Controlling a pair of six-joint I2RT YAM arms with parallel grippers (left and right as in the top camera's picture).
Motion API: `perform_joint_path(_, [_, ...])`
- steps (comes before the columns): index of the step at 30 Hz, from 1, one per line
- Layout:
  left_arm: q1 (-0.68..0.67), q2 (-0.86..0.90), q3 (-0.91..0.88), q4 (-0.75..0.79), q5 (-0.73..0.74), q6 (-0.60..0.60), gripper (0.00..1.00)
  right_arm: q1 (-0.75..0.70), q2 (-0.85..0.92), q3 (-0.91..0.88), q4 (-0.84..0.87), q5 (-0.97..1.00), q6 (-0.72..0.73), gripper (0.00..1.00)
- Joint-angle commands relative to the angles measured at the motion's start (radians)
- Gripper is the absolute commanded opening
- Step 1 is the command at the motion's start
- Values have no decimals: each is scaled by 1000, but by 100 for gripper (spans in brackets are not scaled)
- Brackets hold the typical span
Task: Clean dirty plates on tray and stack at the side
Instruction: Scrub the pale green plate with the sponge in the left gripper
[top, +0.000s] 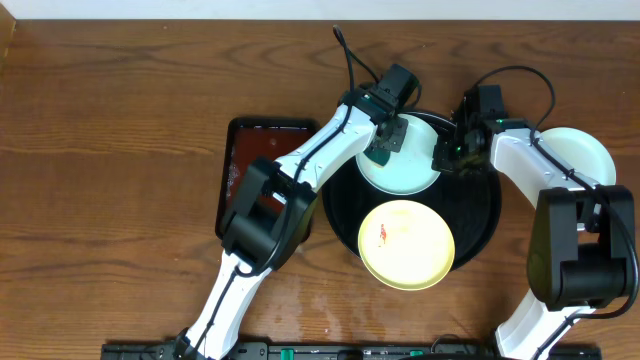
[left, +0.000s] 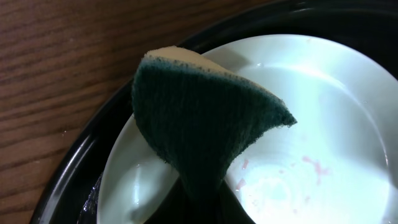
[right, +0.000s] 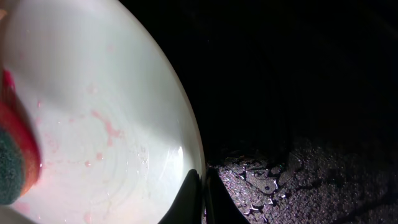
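Over the tray (top: 480, 225), left fingers (top: 383, 148) clamp a sponge (left: 199, 118); right fingers (right: 200, 190) pinch the mint plate (top: 415, 162).

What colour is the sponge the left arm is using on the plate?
The sponge is dark green with a tan backing, clearest in the left wrist view.
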Motion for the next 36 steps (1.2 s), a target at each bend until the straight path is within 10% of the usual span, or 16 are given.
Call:
perform_joint_path(1, [0,50,-5,-3,-54,-13,8,3,-5,-13,-13,6,-6,1])
perform_joint_path(27, [-26,134,-90,8,102,-17,8,5,-5,-13,-13,6,-6,1])
perform_joint_path(36, [-26,134,-101,7,399,-16,8,5,-5,-13,-12,6,-6,1])
